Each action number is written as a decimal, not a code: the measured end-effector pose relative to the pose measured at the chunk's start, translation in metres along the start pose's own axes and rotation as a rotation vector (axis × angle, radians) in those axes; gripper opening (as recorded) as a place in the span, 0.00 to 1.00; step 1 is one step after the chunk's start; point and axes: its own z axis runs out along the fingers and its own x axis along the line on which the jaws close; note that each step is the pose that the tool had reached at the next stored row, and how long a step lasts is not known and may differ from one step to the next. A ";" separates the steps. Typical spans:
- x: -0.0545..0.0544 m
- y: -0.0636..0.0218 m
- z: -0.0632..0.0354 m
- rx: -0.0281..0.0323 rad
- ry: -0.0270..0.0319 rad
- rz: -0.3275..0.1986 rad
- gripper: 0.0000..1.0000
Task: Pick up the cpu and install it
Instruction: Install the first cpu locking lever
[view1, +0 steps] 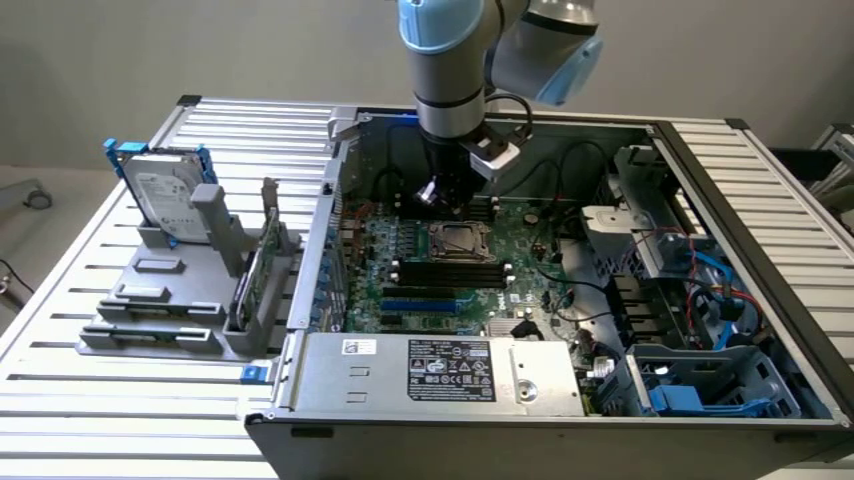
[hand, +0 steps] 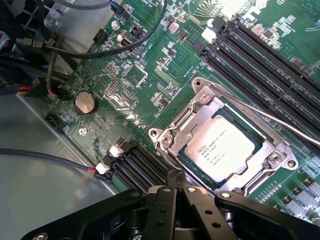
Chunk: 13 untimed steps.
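A: Where is the cpu (hand: 223, 151) now?

B: Already seated in its socket (hand: 200, 107) on the green board (hand: 150, 65), pale metal top up, inside the open computer case (view1: 747, 180). In the exterior view the socket sits at about 6 o'clock from the arm's tip.

A: And the pincer (hand: 175, 177)?

B: Clenched, tips together, grasping nothing. In the wrist view the tips hang just beside the socket frame's near edge, close to the chip but not on it.

A: What could go wrong from here?

B: My guess: the thin metal lever (hand: 280, 120) stands unlatched across the socket, so the chip looks unclamped. A knock from the closed tips could shift it in its seat. The black cables (hand: 75, 50) by the coin battery (hand: 85, 103) could also snag the arm if it swings that way.

A: Counts?

B: One chip, one socket, one coin battery. One hard drive (view1: 167, 190) upright in the grey holder (view1: 147, 300) on the tabletop (view1: 80, 400), at about 9 o'clock from the case. Long black memory slots (hand: 270, 50) flank the socket on two sides; I can't count them surely.
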 end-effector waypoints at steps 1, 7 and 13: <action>0.000 0.0001 0.0002 0.0000 -0.0001 0.000 0.11; 0.000 0.0005 0.0013 0.0001 0.0001 0.000 0.11; 0.001 0.0012 0.0023 0.0002 0.0000 -0.001 0.11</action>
